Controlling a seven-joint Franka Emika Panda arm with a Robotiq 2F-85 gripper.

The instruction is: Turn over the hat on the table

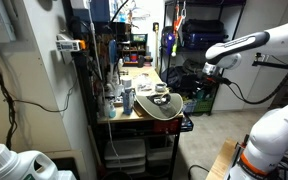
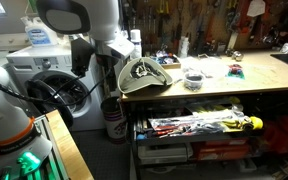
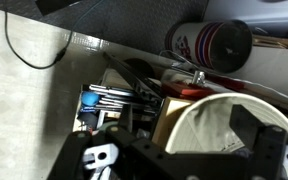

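The hat [image 2: 142, 73] lies at the end of the wooden table [image 2: 239, 88], its brim reaching the table's edge. It shows dark olive with pale marks in an exterior view, and a tan brim shows in the hat [image 1: 162, 106]. In the wrist view the hat [image 3: 209, 130] shows a pale straw face with a light rim, just beyond the jaws. My gripper [image 3: 184, 120] is open, with one dark finger on each side of the hat's near rim and nothing held. In an exterior view the gripper [image 2: 112, 55] hangs beside the hat at the table's end.
Small bottles and cans [image 1: 119, 97] stand along the table behind the hat. A round dish [image 2: 194, 79] sits mid-table. Tools fill the lower shelf [image 2: 199, 125]. A washing machine [image 2: 46, 80] stands by the arm. A striped canister [image 3: 212, 42] stands below the table's end.
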